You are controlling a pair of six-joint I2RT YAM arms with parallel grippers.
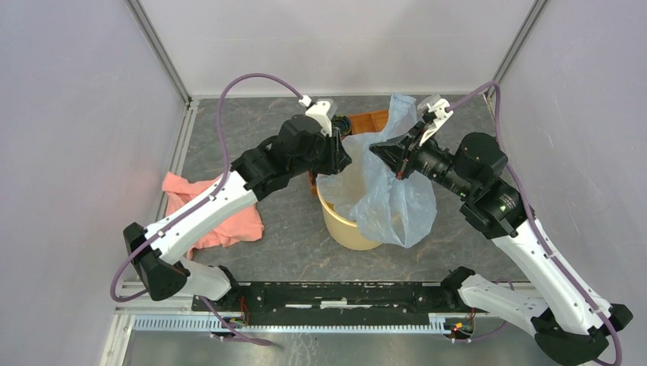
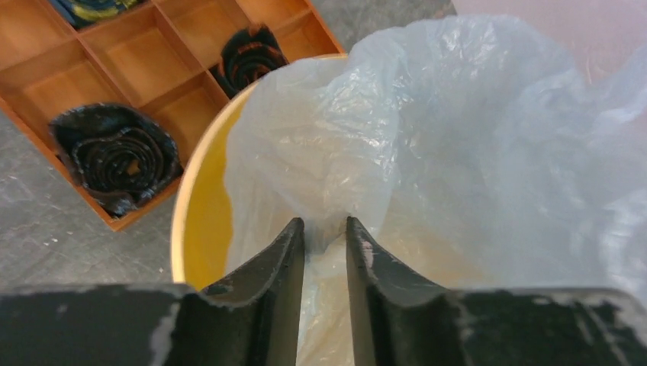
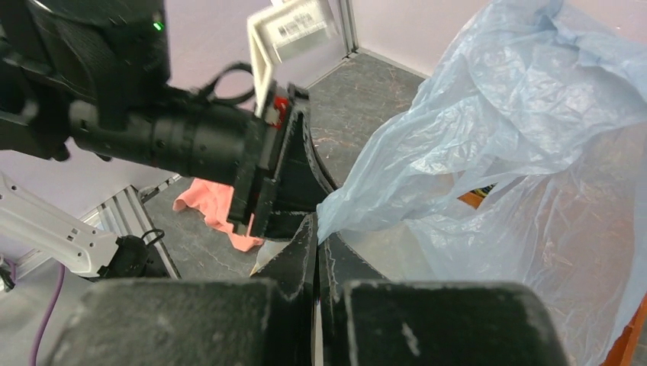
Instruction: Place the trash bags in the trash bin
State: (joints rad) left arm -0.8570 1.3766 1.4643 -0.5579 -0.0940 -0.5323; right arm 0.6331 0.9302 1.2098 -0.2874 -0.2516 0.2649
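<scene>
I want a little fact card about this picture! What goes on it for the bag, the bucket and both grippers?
trash bag: pale blue, see-through; partly inside the bin, the rest draped over its rim
trash bin: round, yellow, upright
left gripper: jaws apart, above the bin's mouth, right at the bag film
right gripper: shut on the trash bag, pinching its film
pink cloth: on the table, left of the bin in the top view
orange tray: beside the bin, black rolls in some compartments

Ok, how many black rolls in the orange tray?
2: one black roll in the tray's corner compartment, another beside the bin's rim. The bag may hide more; a bluish item at the frame's edge is unclear.
</scene>
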